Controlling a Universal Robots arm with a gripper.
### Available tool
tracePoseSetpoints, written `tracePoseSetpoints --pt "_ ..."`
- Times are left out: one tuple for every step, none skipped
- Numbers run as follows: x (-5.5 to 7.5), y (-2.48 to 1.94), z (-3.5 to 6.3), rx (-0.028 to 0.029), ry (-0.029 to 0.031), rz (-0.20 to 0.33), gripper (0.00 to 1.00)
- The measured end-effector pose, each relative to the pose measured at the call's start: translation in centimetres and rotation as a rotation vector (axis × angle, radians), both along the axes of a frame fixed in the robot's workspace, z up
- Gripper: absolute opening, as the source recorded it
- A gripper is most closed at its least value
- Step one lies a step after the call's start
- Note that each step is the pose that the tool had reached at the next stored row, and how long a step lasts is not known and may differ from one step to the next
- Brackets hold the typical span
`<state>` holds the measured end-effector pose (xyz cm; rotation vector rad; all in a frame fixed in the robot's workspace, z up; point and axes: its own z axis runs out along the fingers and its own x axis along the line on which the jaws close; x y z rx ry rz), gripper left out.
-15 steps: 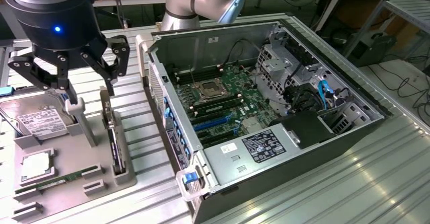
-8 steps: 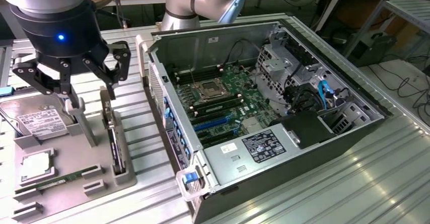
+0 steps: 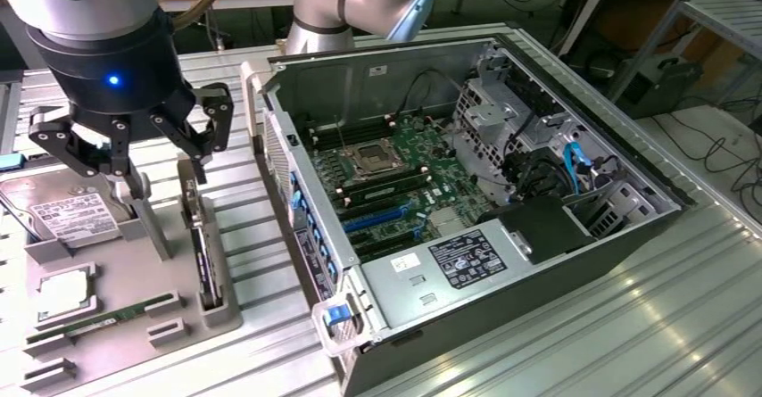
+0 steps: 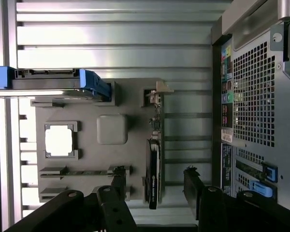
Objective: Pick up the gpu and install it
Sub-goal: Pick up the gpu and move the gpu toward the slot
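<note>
Overhead, empty wide-open end effector [image 3: 159,178], thin black gpu [image 4: 153,164] beneath, pale bracket [image 4: 159,89] in wrist view, exterior view's green motherboard [image 3: 411,174] at three o'clock.

Card [image 4: 153,166]: I see black, with a pale metal strip at one end.
Tray [image 4: 135,125]: plain grey.
Motherboard [image 3: 441,174]: green, blue slots.
Case back [image 4: 253,92]: grey, dotted with holes.

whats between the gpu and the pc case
Nothing stands there. Past the gpu comes the rim of its grey tray, then a bare strip of ribbed metal table up to the pc case, as the wrist and exterior views show.
</note>
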<state>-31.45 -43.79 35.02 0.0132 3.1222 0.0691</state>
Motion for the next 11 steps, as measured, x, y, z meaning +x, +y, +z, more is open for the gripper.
tracePoseSetpoints --pt "0.00 -0.01 -0.10 0.0000 -0.0001 0.000 0.60" --pt "0.00 -0.03 -0.20 0.0000 0.0000 0.000 0.60" --pt "0.00 -0.04 -0.30 0.0001 -0.0001 0.000 0.60" --pt "0.00 -0.05 -0.39 0.0001 -0.0001 0.000 0.60" --pt "-0.01 -0.05 -0.49 0.0001 -0.0001 0.000 0.60" --pt "-0.01 -0.06 -0.58 0.0000 0.0000 0.000 0.60" --pt "-0.02 -0.06 -0.65 0.0001 -0.0001 0.000 0.60" --pt "-0.02 -0.07 -0.72 0.0001 -0.0001 0.000 0.60" --pt "-0.02 -0.07 -0.79 0.0000 -0.0001 0.000 0.60" --pt "-0.02 -0.07 -0.84 0.0000 0.0000 0.000 0.60" --pt "-0.02 -0.07 -0.91 0.0000 -0.0001 0.000 0.60"
